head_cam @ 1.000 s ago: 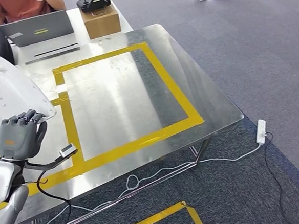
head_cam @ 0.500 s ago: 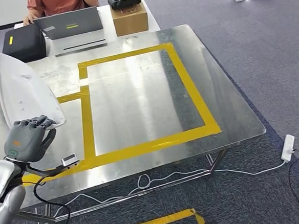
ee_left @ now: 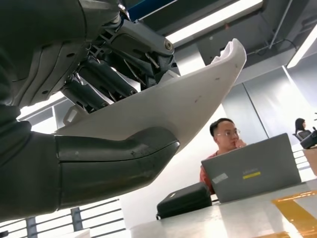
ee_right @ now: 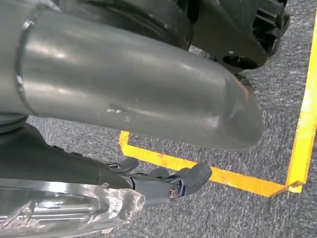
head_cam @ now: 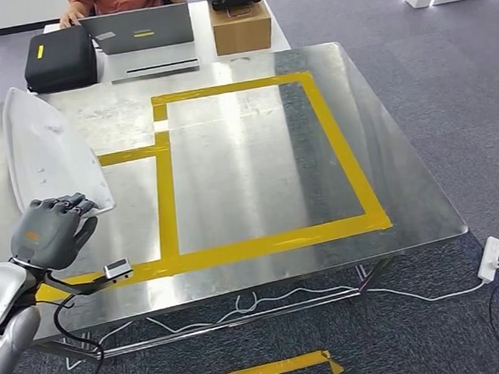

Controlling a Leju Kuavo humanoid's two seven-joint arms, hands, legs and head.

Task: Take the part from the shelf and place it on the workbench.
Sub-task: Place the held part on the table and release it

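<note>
**Left hand holds the part over the bench's left edge**

The left hand [head_cam: 50,231] grips the white part [head_cam: 50,154] at its near, wide end — fingers curled over the top, thumb [ee_left: 116,161] pressed against the underside, as the left wrist view shows. The part is a long, curved shell that tapers toward the bench's far-left corner and sits over the left edge of the steel bench [head_cam: 394,168]; whether it touches the surface cannot be told. Yellow tape [head_cam: 165,189] marks a large rectangle on the bench, just right of the part.

The right hand [ee_right: 168,183] hangs over grey carpet — its fingers lie fairly straight and close together, holding nothing.

Past the far edge sit a laptop [head_cam: 145,30], a black case [head_cam: 60,59] and a cardboard box [head_cam: 242,27], with a person [ee_left: 224,136] behind the laptop.
</note>
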